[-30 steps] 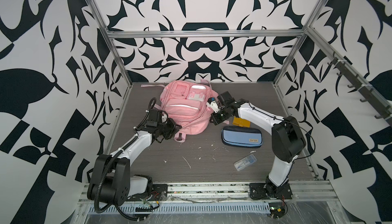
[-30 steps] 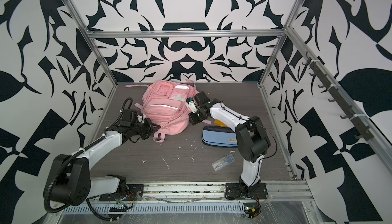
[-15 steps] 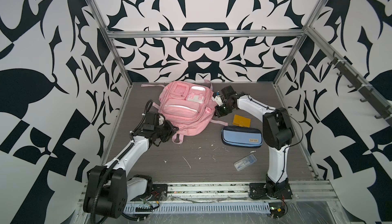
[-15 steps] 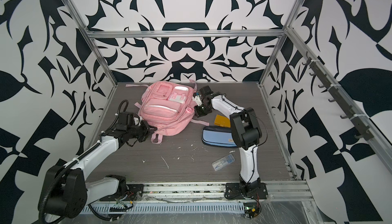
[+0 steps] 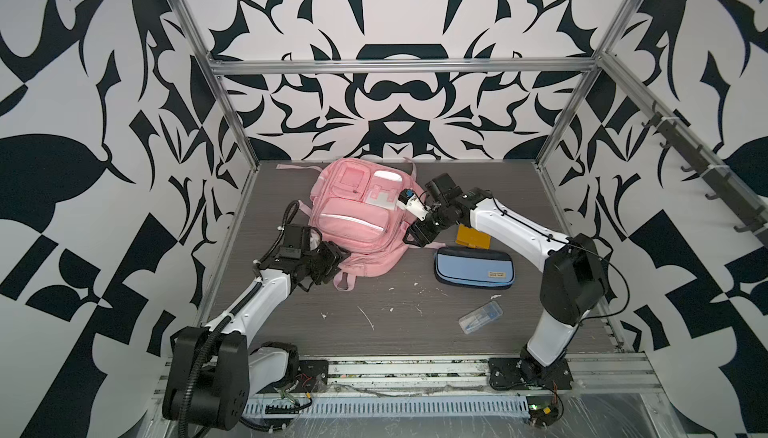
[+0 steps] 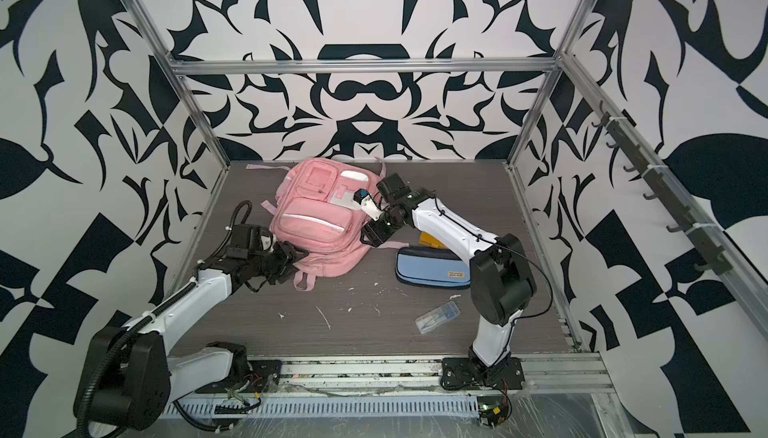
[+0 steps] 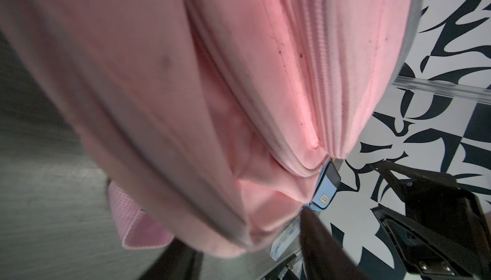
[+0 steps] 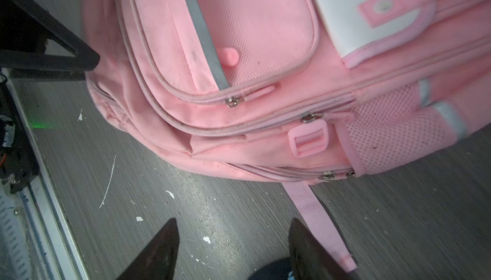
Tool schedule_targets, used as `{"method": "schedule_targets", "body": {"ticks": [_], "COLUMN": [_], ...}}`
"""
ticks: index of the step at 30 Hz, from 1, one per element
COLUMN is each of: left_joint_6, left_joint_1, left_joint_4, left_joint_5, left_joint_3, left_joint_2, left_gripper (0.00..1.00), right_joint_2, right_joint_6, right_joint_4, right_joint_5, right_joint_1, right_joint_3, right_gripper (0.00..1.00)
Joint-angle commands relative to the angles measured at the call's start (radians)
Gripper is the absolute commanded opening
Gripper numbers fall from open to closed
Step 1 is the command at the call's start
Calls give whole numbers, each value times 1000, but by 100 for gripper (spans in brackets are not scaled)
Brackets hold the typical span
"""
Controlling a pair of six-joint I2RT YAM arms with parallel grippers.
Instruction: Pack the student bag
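Two claws, both spread wide, both empty. Student bag (image 5: pixel 353 224): flat on table (image 5: pixel 395 332), toward back wall, between claws. Left claw (image 5: pixel 330 263) at near left corner, fabric at tips; right claw (image 8: pixel 233 228) just beside right edge, alongside loose strap (image 8: pixel 316 217).

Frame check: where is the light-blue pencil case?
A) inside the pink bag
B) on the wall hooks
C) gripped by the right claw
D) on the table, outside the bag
D: the pencil case lies on the table beside the student bag, with nothing gripping it.
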Motion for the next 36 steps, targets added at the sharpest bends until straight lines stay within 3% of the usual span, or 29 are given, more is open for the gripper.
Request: {"method": "schedule_targets", "body": {"ticks": [1,4,8,12,19,29,36], "left_joint_6": [119,248,390,482,444,441,420], "left_joint_1": [5,45,133,188,204,210,216], "left_joint_4": [-142,-279,-343,-427,-377,-392,-382], "left_joint_5": [-21,-41,54,79,131,149,158], "left_joint_3": [70,141,240,371,446,497,508], "left_joint_2": [-35,-36,13,120,199,259,294], "left_gripper": [78,79,79,79,78,78,78], "right_joint_2": [5,69,205,296,395,448,476], "right_joint_6": [-98,-186,-269,-301,-318,-317,-305], "right_joint_4": [-14,-10,-72,-100,-93,-64,-48], "right_joint_5": [44,61,12,-9,-7,-112,-141], "right_joint_1": [-8,-18,-47,-65,-82,-91,-90], "right_joint_3": [42,113,264,363,431,405,410], "right_gripper": [68,68,67,66,60,61,51]}}
